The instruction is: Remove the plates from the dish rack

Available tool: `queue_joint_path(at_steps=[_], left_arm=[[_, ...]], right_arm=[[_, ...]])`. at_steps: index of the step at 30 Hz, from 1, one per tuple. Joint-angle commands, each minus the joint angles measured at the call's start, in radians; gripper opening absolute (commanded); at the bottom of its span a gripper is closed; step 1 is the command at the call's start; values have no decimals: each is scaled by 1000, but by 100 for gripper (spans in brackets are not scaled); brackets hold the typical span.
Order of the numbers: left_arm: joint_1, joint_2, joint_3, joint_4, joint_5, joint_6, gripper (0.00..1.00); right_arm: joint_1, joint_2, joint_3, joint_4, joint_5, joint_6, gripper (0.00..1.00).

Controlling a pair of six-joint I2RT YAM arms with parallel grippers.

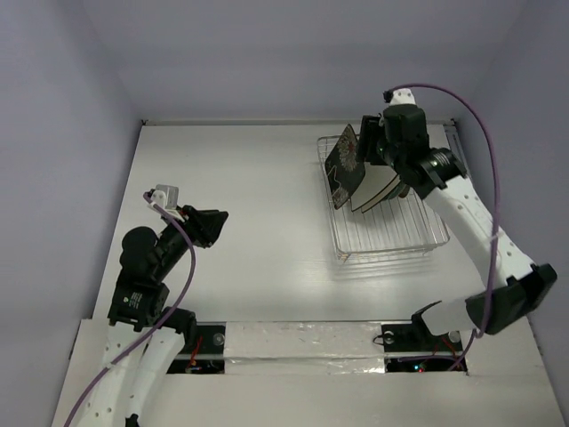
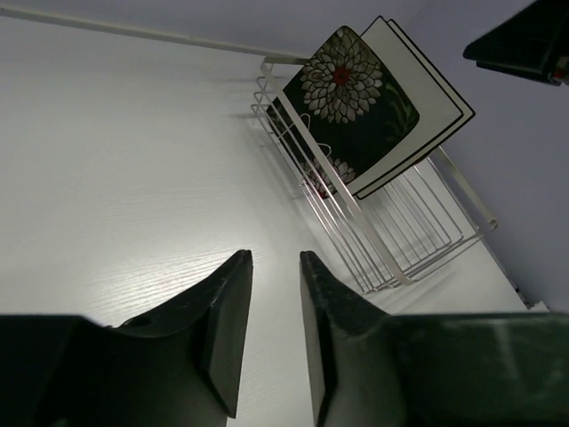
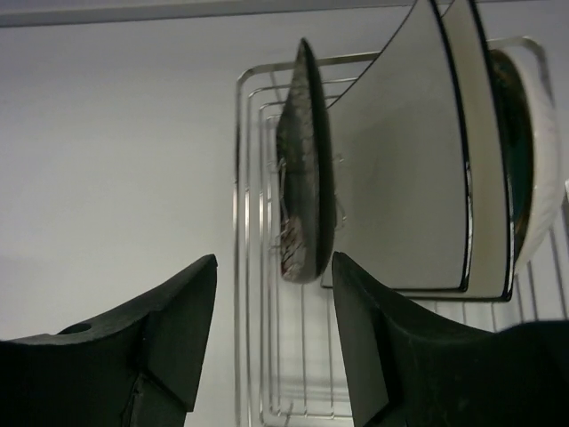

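Black floral plate (image 3: 305,160) fronts white plate (image 3: 409,178) in rack (image 1: 391,236); right tool (image 3: 274,262) spread, left tool (image 2: 276,260) slightly parted

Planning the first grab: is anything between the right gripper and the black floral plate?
Nothing visible. The right gripper faces the black plate edge-on; the white plate stands beside it.

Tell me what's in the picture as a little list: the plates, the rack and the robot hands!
rack: wire basket on the table, far right side
plates: all standing on edge in the rack
front plate: floral plate
behind it: white square plate, then a round plate
right gripper: open, empty, facing the floral plate's edge
left gripper: slightly open, empty, over bare table, away from the rack
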State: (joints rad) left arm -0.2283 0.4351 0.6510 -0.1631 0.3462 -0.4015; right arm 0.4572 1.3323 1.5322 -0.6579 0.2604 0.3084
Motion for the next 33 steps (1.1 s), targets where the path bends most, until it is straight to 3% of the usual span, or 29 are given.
queue_joint_path(at_steps=[1, 9, 25, 28, 31, 32, 33], left_arm=[[-3, -16, -7, 36, -6, -7, 28], [-23, -44, -4, 23, -35, -13, 35], [-51, -59, -1, 16, -55, -13, 37], [-51, -61, -1, 16, -56, -14, 37], [-51, -65, 1, 16, -58, -16, 37], [-51, -67, 1, 16, -58, -16, 37], [-51, -67, 1, 14, -59, -16, 37]], right_arm=[[1, 120, 120, -49, 184, -71, 63], [1, 387, 373, -195, 243, -109, 62], [-37, 599, 459, -227, 238, -123, 52], [-37, 608, 470, -244, 269, -134, 43], [-37, 604, 476, -255, 278, -137, 26], [-37, 599, 477, -255, 277, -137, 13], [-37, 590, 479, -256, 272, -138, 11]])
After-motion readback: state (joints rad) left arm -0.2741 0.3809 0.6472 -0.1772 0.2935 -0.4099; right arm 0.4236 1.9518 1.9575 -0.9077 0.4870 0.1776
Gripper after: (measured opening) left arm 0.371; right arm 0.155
